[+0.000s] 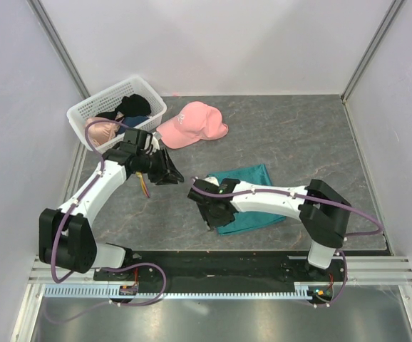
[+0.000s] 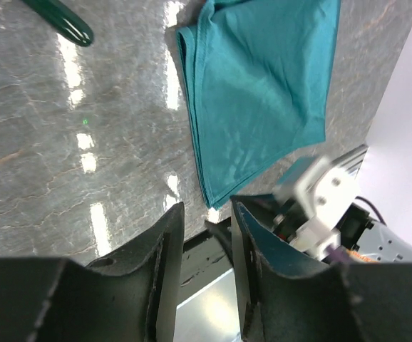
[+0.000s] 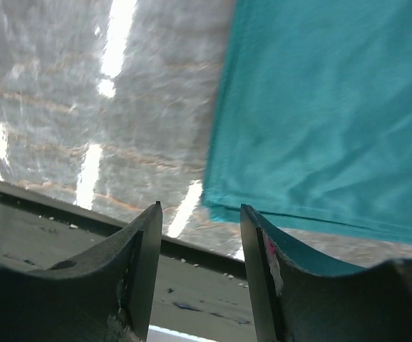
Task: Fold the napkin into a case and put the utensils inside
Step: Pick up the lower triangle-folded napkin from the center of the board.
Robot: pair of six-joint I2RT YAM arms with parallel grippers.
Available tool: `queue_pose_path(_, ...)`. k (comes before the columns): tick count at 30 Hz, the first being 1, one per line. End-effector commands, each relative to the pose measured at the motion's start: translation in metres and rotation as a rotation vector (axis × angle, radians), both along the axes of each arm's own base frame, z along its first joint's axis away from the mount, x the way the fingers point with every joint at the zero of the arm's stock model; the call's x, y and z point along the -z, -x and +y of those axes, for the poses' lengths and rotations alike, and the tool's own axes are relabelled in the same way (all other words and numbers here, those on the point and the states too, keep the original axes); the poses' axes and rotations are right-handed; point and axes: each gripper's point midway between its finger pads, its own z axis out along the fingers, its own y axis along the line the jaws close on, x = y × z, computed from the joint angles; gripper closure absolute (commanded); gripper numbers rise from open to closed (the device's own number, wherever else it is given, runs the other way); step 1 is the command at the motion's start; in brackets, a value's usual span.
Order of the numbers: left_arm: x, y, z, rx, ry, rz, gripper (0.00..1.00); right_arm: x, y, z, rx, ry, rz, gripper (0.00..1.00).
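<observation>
Hanging over the near-left corner of the folded teal-green cloth napkin (image 1: 252, 178) on the grey table (image 1: 299, 128), the right gripper (image 1: 207, 208), jaws apart and empty like the left gripper's (image 1: 167, 171), should pinch every layer squarely.

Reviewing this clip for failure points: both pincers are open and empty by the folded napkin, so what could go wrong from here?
1. The right pincer hangs open just off a corner of the folded teal napkin, near the table edge; a sloppy pinch may catch only some layers and undo the fold.
2. The left pincer, open too, sits close to the right arm; reaching for the napkin together, they might collide.
</observation>
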Motion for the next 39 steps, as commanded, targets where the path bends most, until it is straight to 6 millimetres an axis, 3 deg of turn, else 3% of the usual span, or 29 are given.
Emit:
queue_pose_path(1,-0.009,-0.007,0.002,-0.014,0.038,-0.003,0.6,-0.001,0.003,0.021,0.016,-0.049,-0.019,0.44)
queue_pose_path(8,-0.005,-0.004,0.004,-0.015,0.039,0.007,0.6,0.021,0.012,0.016,-0.002,-0.011,-0.013,0.44)
queue_pose_path(17,-0.001,-0.004,0.005,-0.013,0.036,0.014,0.61,0.022,0.005,0.006,-0.023,0.036,-0.065,0.46)
queue_pose_path(26,-0.003,-0.011,0.009,-0.042,0.038,0.016,0.61,0.047,0.011,-0.014,-0.026,0.083,-0.057,0.49)
queue_pose_path(29,-0.002,-0.015,0.009,-0.045,0.033,0.014,0.6,0.06,0.017,-0.022,-0.026,0.096,-0.035,0.53)
queue_pose_path(32,0.004,-0.015,0.009,-0.049,0.031,0.036,0.58,0.066,0.017,-0.032,-0.023,0.137,-0.045,0.66)
queue_pose_path(37,0.014,-0.014,0.005,-0.062,0.059,0.073,0.45,0.061,0.012,-0.04,-0.017,0.164,-0.082,0.78)
queue_pose_path(39,0.016,-0.014,0.002,-0.06,0.083,0.081,0.41,0.057,0.011,-0.038,-0.014,0.151,-0.086,0.9)
